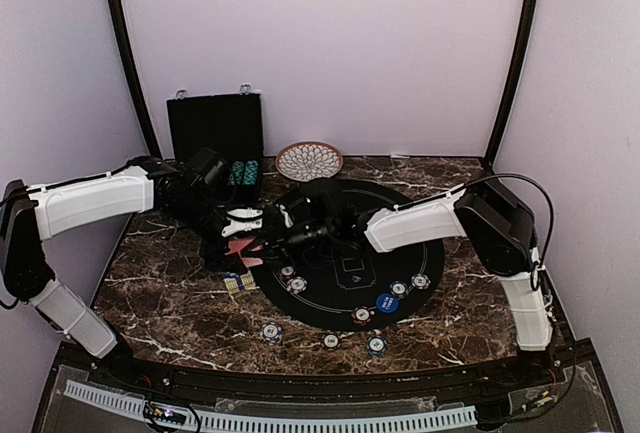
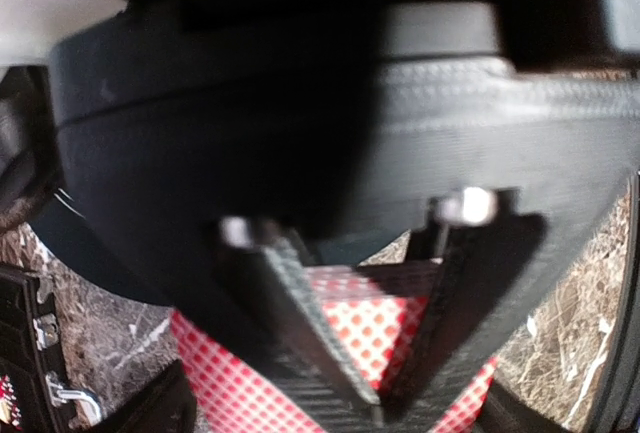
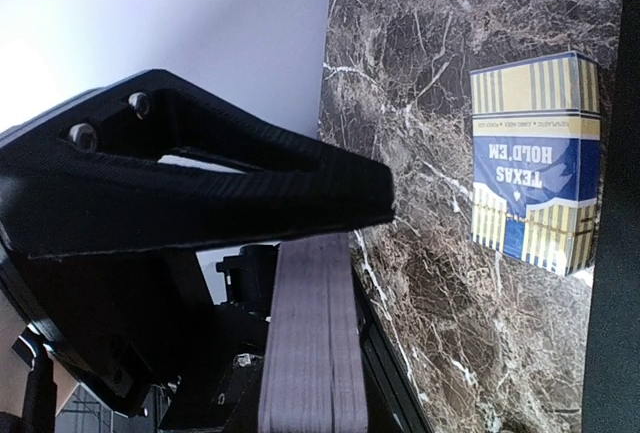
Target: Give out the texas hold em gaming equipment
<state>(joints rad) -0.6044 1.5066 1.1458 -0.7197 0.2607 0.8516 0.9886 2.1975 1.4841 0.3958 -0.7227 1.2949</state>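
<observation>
Right wrist alone shows us the right gripper pinching a card deck, near a card box. Overhead, the black case holds teal chips. The left gripper: its fingers are drawn close together.

Both arms are reaching inward from opposite sides, meeting near centre. The left arm is lying low with its white forearm nearly level, and the left gripper is pointing rightward. Its fingers are converging toward their tips, though blur is hiding whether they meet. The right arm is bending at the elbow and stretching leftward, while the right gripper is clamping a card deck edge-on.
</observation>
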